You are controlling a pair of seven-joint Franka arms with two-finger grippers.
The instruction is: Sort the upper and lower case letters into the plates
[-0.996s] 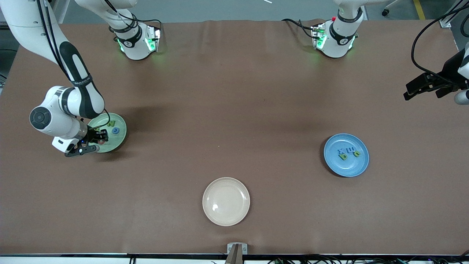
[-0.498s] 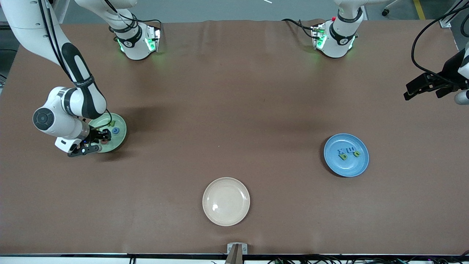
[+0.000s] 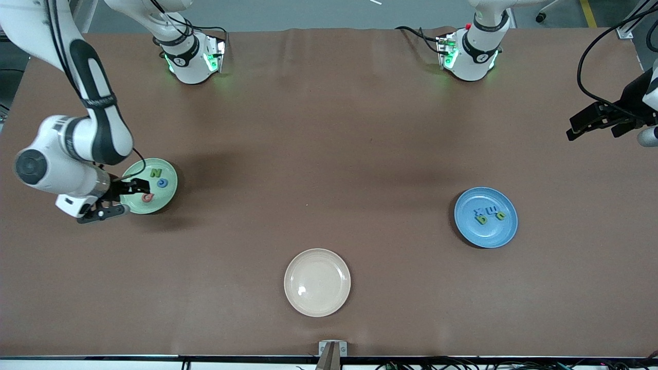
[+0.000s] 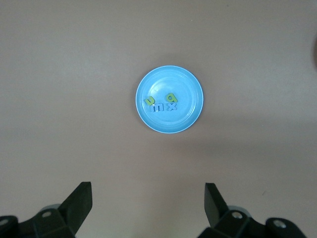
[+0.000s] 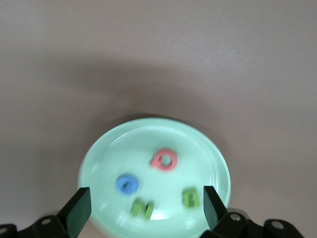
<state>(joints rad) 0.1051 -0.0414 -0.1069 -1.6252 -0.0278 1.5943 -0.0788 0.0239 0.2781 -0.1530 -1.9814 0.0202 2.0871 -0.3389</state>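
Note:
The mint green plate (image 3: pixel 165 196) lies toward the right arm's end of the table. It holds a green N (image 3: pixel 156 173), a blue letter (image 3: pixel 162 182) and a red Q (image 3: pixel 147 197). The right wrist view shows that plate (image 5: pixel 163 134) with the Q (image 5: pixel 164 159), the blue letter, the N (image 5: pixel 142 208) and a green B (image 5: pixel 191 198). My right gripper (image 3: pixel 132 188) is open and empty over the plate's edge. The blue plate (image 3: pixel 488 237) holds x (image 3: pixel 480 210), m (image 3: pixel 492 209), a (image 3: pixel 481 220) and n (image 3: pixel 500 216). My left gripper (image 3: pixel 591 121) waits open, high over the table's end.
A cream-beige plate (image 3: pixel 317 282) lies empty, nearer to the front camera than the two other plates and midway between them. The left wrist view shows the blue plate (image 4: pixel 168 82) with its letters, far below my left gripper (image 4: pixel 147 196).
My right gripper has let go of the red Q, which now lies in the mint plate. It has drawn back toward the table's end. The left arm has not moved.

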